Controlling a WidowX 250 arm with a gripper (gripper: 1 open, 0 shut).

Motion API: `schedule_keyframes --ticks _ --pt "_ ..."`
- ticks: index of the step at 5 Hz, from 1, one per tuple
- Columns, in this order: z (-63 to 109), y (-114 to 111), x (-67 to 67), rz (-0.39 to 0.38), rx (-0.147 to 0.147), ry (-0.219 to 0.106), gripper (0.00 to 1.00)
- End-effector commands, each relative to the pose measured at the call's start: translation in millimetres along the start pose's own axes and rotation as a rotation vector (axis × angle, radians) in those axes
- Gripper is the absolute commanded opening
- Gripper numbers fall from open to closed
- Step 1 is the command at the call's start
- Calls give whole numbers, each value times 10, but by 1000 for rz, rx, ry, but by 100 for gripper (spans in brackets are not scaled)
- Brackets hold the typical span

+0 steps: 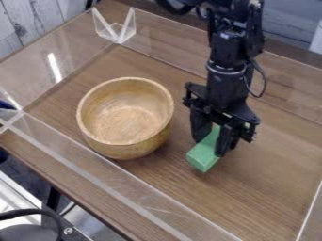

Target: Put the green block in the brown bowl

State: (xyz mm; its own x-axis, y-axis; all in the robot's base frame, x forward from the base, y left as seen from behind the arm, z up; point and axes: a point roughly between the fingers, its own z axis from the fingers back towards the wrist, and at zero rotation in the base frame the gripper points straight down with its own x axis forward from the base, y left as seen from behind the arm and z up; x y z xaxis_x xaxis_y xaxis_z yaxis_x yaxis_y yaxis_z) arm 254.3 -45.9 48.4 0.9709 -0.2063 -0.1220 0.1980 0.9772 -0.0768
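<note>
A light-brown wooden bowl (126, 115) sits on the table, left of centre, with nothing in it. To its right the black arm points its gripper (217, 143) straight down. The gripper is shut on the green block (205, 155), a bright green bar that lies roughly flat between the fingers. The block is close to the wooden tabletop; whether it touches is hard to tell. The block is clear of the bowl's rim by a short gap.
A clear plastic wall (75, 160) runs around the wooden table. A small clear stand (116, 25) sits at the far back left. A black cable (25, 226) lies outside the wall at the bottom left.
</note>
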Motion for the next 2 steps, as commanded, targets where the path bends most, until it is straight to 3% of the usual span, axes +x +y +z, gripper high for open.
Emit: schedule_keyframes --ticks 1,2 --pt "214 18 108 -8 -1 -88 0" --pt "192 28 113 -11 -5 -86 0"
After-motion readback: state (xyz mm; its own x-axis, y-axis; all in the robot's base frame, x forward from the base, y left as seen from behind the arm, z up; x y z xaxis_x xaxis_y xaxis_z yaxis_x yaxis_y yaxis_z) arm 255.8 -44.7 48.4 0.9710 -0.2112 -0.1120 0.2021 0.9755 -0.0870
